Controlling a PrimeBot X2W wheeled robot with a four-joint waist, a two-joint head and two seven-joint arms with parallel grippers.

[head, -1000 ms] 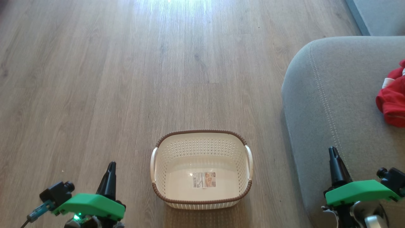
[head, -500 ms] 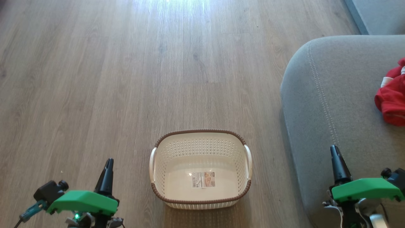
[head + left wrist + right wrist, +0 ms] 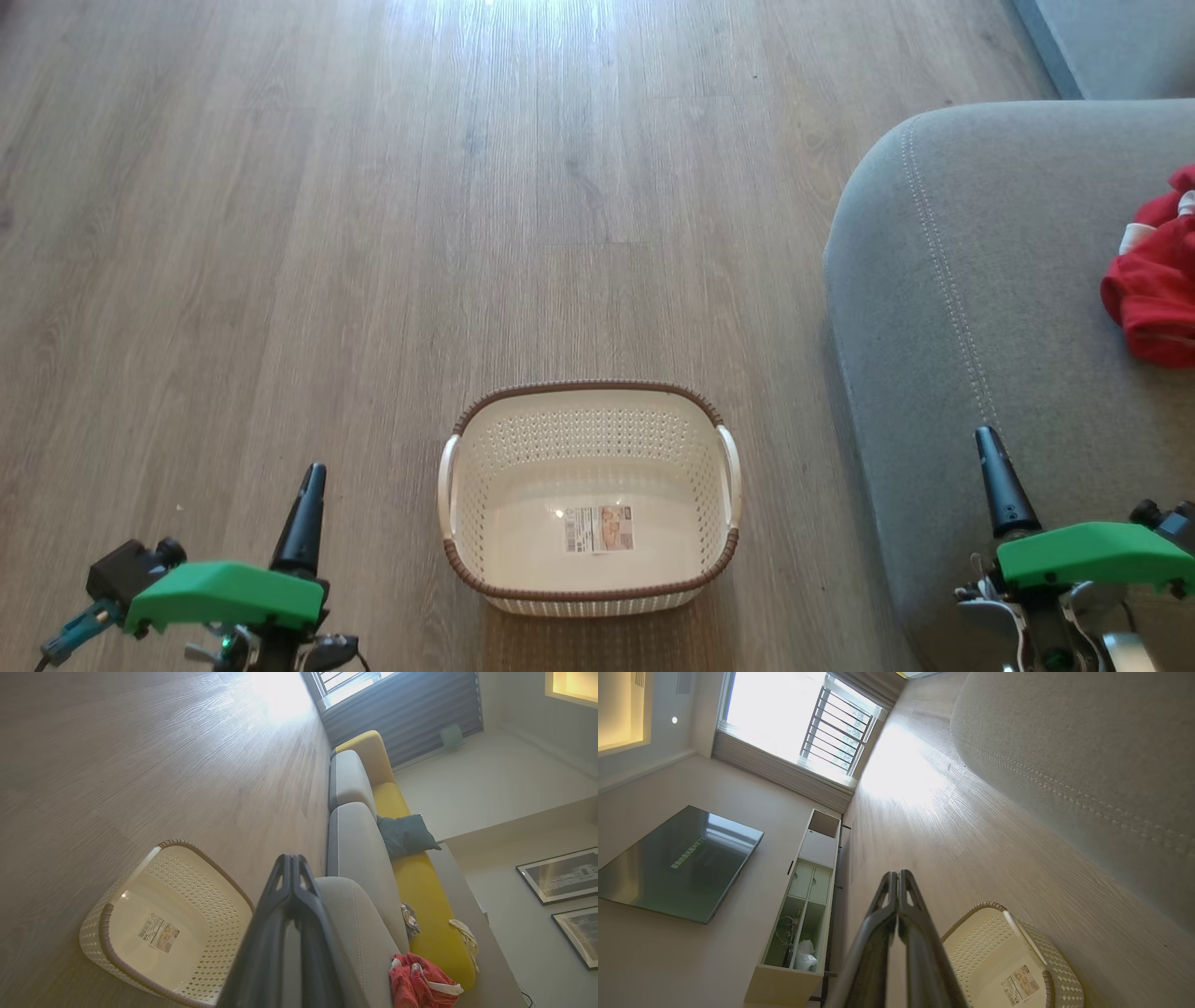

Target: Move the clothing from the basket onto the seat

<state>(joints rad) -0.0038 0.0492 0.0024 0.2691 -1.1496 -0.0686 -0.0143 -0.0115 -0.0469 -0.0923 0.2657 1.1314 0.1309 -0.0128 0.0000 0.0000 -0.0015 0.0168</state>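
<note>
Red clothing (image 3: 1153, 299) on grey seat (image 3: 980, 280), beyond closed right gripper (image 3: 990, 450), left gripper (image 3: 311, 478) closed.

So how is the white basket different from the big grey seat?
The basket is cream plastic full of little holes; the seat is soft grey fabric with stitching. The basket is much smaller than the seat. The basket is empty apart from a sticker, while the seat has red clothing lying on it. Both have rounded corners.
</note>
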